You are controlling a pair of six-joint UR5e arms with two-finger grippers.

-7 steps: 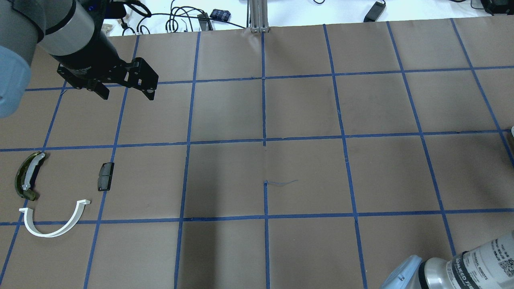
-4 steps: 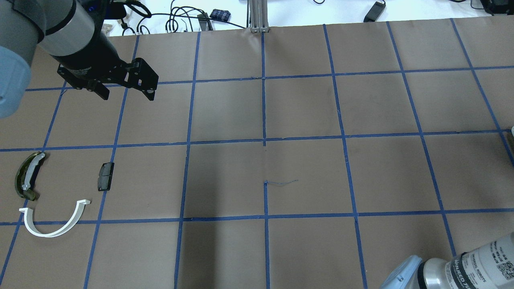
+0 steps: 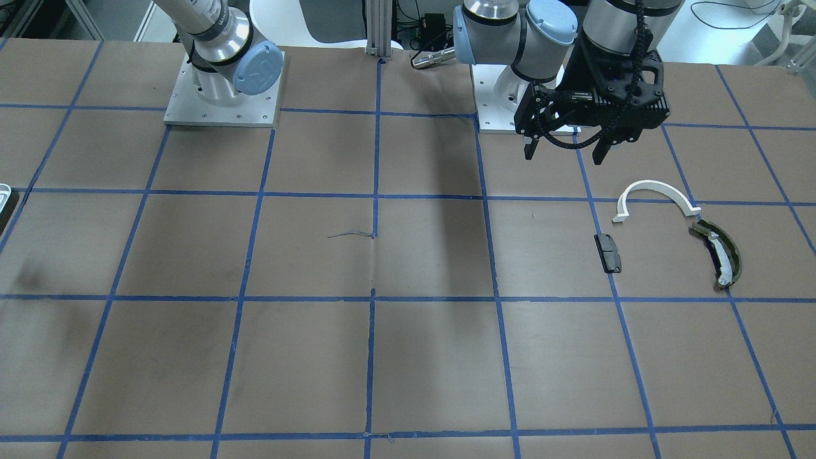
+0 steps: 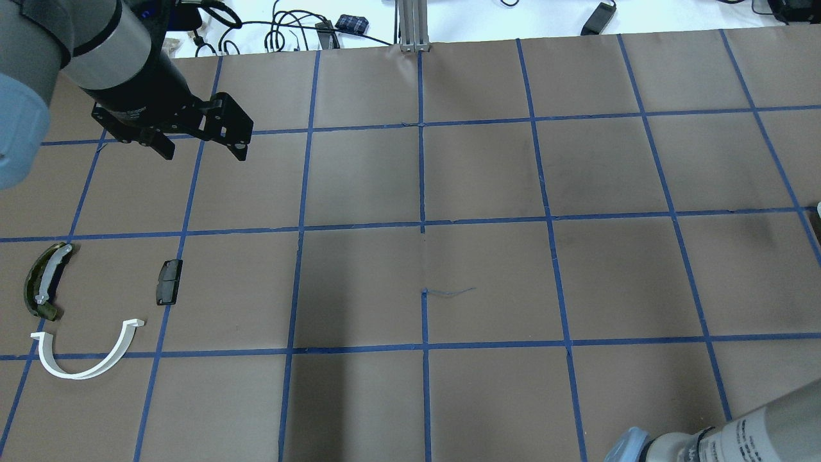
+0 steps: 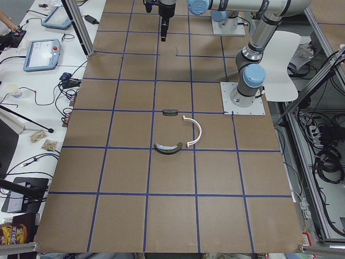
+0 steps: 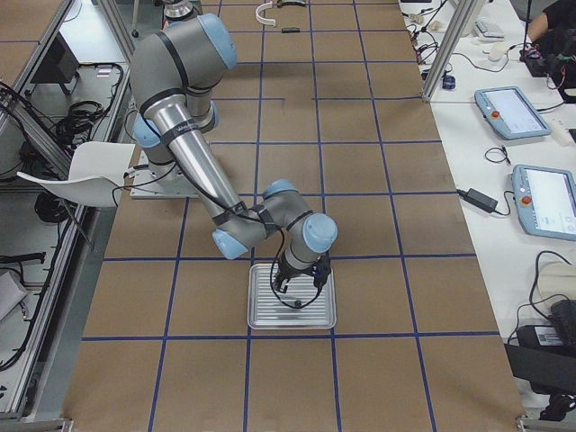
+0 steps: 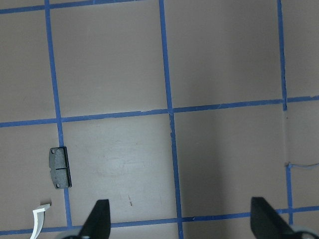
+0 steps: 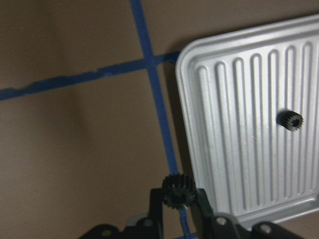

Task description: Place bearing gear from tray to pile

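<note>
My right gripper [image 8: 178,201] is shut on a small black toothed bearing gear [image 8: 178,190] and holds it above the near corner of the ribbed metal tray [image 8: 239,149]. A second small black gear [image 8: 290,120] lies in the tray. In the exterior right view the right gripper [image 6: 298,286] hangs over the tray [image 6: 261,315]. The pile lies on the robot's left: a white half-ring arc [image 4: 86,359], an olive curved shoe [image 4: 42,282] and a black pad [image 4: 169,282]. My left gripper [image 4: 202,151] is open and empty, hovering beyond the pile.
The table is brown paper with a blue tape grid [image 4: 422,228]. An aluminium post [image 4: 410,25] and cables [image 4: 288,29] stand at the far edge. The tray shows as a sliver at the front-facing view's left edge [image 3: 5,194]. The left wrist view shows the pad [image 7: 60,168].
The right gripper has moved up and sideways. The left arm and the pile have not moved.
</note>
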